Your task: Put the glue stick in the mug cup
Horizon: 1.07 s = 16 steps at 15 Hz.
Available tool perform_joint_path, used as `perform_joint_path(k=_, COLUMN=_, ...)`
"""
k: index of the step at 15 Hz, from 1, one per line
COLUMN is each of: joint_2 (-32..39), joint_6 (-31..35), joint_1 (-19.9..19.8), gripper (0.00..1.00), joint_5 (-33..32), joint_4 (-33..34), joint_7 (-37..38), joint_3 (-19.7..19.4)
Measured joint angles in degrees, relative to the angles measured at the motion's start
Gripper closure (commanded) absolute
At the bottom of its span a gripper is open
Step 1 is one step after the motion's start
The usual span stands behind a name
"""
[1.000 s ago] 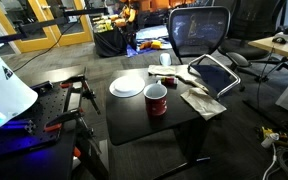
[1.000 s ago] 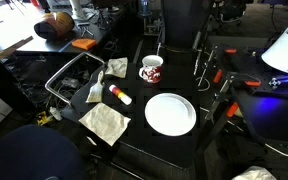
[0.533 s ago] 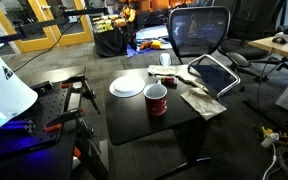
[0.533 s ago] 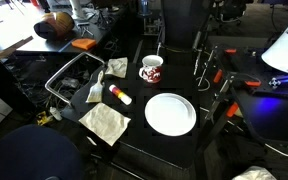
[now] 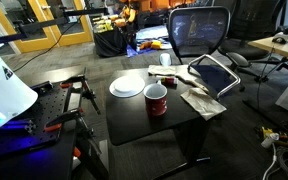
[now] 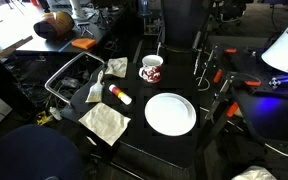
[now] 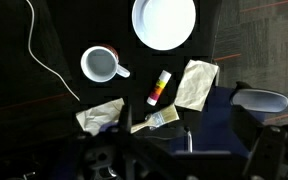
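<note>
The glue stick [image 7: 159, 88], white with a red and yellow end, lies flat on the black table between the red mug [image 7: 100, 65] and a crumpled paper towel [image 7: 196, 84]. The stick [image 6: 118, 95] and the upright mug [image 6: 151, 69] also show in an exterior view. The mug [image 5: 156, 100] has a white, empty inside. My gripper [image 7: 179, 150] shows only in the wrist view, as dark fingers spread wide at the bottom edge. It is high above the table, open and empty, with the glue stick ahead of it.
A white round plate [image 7: 164, 22] sits beyond the stick. A paint brush [image 7: 162, 120] and a second paper towel [image 7: 101, 116] lie near it. An office chair [image 5: 199, 35] and a bent metal armrest are at the table's edge.
</note>
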Motion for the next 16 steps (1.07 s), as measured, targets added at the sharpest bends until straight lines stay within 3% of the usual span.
perform_joint_path(k=3, joint_2=2.90, joint_6=1.60, joint_1=0.24, gripper=0.00, joint_5=-0.04, joint_4=0.04, joint_7=5.01, joint_3=1.68)
perform_joint_path(k=8, joint_2=8.97, joint_6=9.76, joint_1=2.19, gripper=0.00, joint_5=-1.52, joint_4=0.04, joint_7=15.62, joint_3=3.65)
perform_joint_path(k=16, joint_2=19.42, joint_6=18.26, joint_1=6.17, gripper=0.00, joint_5=-7.80, joint_4=0.14, joint_7=33.81, joint_3=3.85)
